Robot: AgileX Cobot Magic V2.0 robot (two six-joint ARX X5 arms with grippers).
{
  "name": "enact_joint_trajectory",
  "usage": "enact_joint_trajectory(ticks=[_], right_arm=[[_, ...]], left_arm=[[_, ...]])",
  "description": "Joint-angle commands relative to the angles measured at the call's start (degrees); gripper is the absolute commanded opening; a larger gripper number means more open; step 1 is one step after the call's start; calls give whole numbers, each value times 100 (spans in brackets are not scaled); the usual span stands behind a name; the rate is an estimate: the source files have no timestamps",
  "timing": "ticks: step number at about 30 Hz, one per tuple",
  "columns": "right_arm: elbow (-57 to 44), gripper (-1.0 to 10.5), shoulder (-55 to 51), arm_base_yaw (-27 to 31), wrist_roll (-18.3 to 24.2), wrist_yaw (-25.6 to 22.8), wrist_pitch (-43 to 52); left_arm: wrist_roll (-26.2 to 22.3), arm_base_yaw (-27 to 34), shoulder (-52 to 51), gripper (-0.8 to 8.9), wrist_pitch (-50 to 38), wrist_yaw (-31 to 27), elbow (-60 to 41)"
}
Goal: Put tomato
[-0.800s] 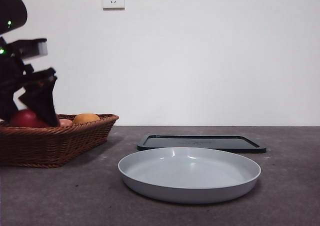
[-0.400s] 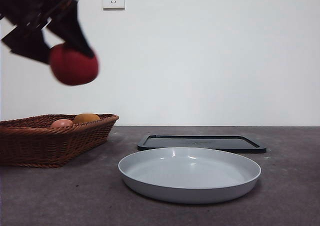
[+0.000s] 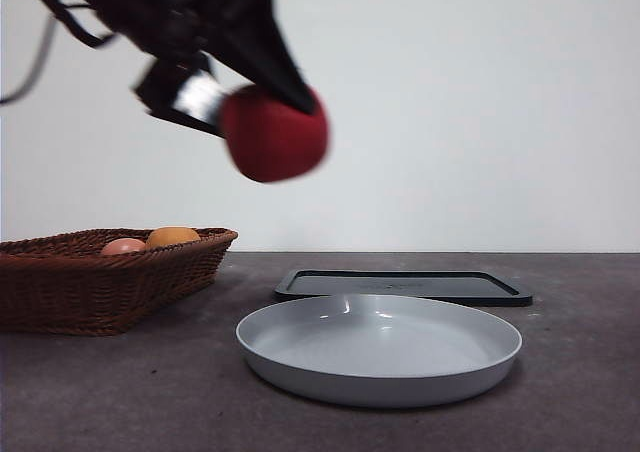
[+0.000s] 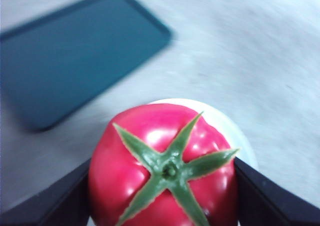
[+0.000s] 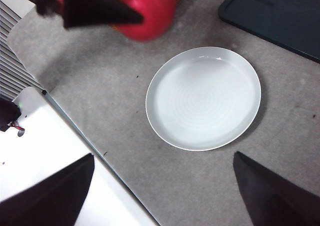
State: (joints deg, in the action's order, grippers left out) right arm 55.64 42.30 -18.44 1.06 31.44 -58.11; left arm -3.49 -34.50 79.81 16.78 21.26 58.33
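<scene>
Your left claw (image 3: 268,122) is clamped on the tomato (image 3: 275,134), one black jaw on each side of it, green calyx facing the wrist camera. Claw and tomato hang in the air, well above the surface (image 3: 120,392). Below the claw and a little to its right in the front view sits the grey plate (image 3: 380,372); the wrist view shows the plate's pale rim directly beneath the tomato (image 4: 162,178). Behind the plate lies the dark flat tray (image 3: 403,286). To the claw's left and lower down stands the wicker basket (image 3: 100,287), holding an orange fruit (image 3: 172,236) and a pale pink fruit (image 3: 123,246). Your right claw (image 5: 160,186) hangs high off to the side of the plate (image 5: 203,98), jaws spread wide and holding nothing.
</scene>
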Motion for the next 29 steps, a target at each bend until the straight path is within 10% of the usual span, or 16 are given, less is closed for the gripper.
enact_joint_trajectory(ticks=[1,21,29], right_arm=[[105,443,33,-35,-59,-2,17],[105,443,33,-35,-59,-2,-2],[105,443,33,-35,-59,0,-4]], left_arm=[[33,-321,354,236,-227,-192,87],[0,-1025,2039,251,-1176,-673,87],[-4,-1025,2039,440,-1143,-673,87]])
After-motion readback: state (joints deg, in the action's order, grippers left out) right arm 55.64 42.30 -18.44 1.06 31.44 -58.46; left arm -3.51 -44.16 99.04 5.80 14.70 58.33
